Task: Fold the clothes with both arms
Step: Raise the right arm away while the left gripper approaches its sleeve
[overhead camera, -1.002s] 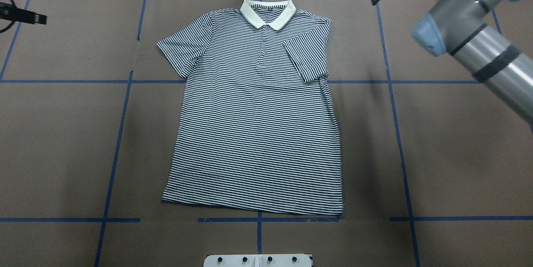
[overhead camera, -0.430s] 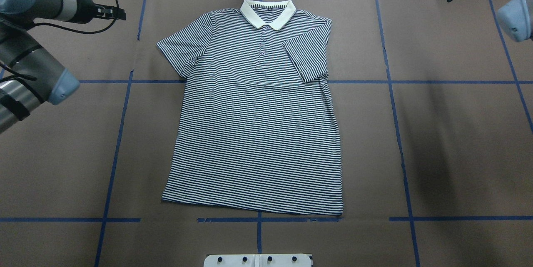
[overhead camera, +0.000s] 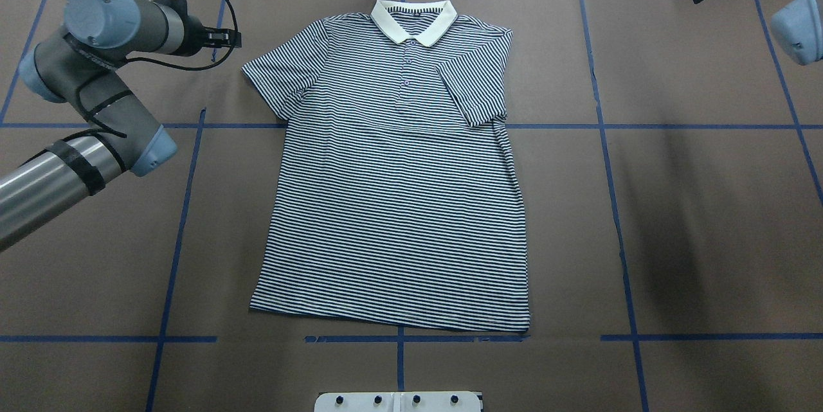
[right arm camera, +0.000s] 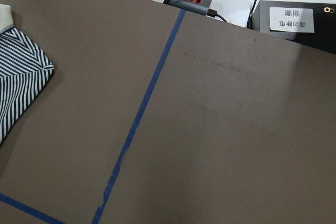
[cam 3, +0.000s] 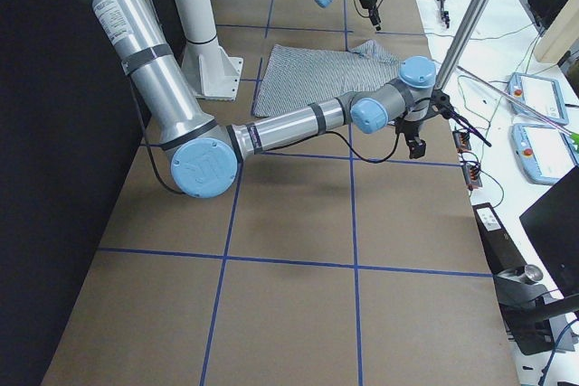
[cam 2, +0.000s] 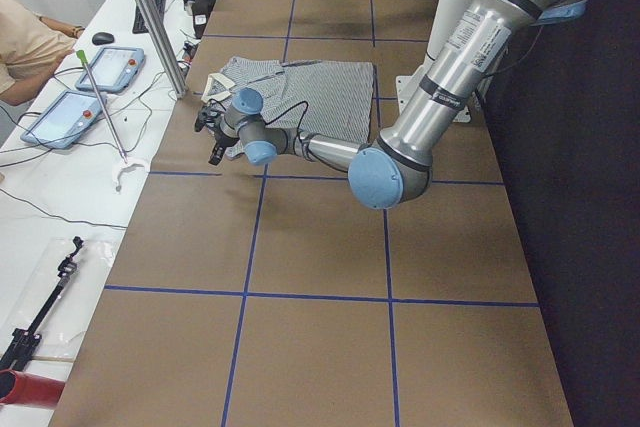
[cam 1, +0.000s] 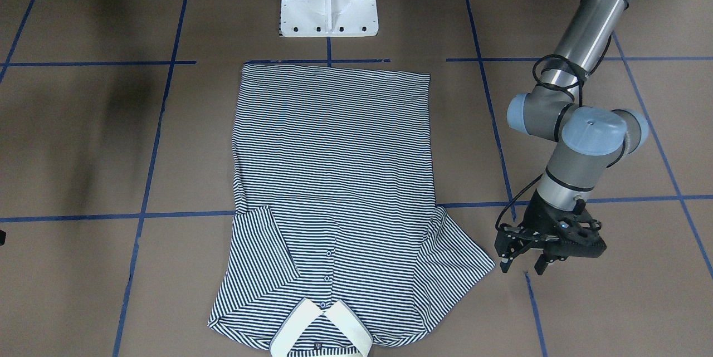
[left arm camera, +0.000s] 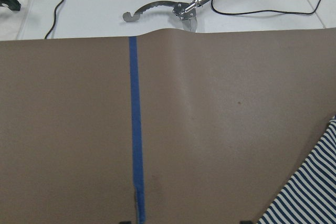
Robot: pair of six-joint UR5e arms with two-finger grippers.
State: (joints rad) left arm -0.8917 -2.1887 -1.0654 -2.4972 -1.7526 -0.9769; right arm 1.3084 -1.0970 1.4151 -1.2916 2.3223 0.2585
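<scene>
Shirt (overhead camera: pixel 395 168) beside left hand (cam 1: pixel 521 270), seemingly spread

Polo shirt (overhead camera: pixel 392 168), thin navy-and-white stripes, white collar (overhead camera: pixel 413 20): lying flat, front up, mid-surface (overhead camera: pixel 707 206), collar pointing toward the far edge, one sleeve (overhead camera: pixel 472 87) lying folded inward.
Left arm (overhead camera: pixel 96 90): reaching over the far left corner.
Right arm (overhead camera: pixel 794 26): hanging at the far right corner.

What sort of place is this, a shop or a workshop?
Most likely a robotics lab. The left arm and right arm reach over a paper-covered table gridded with blue tape, and a side bench holds control tablets.
</scene>
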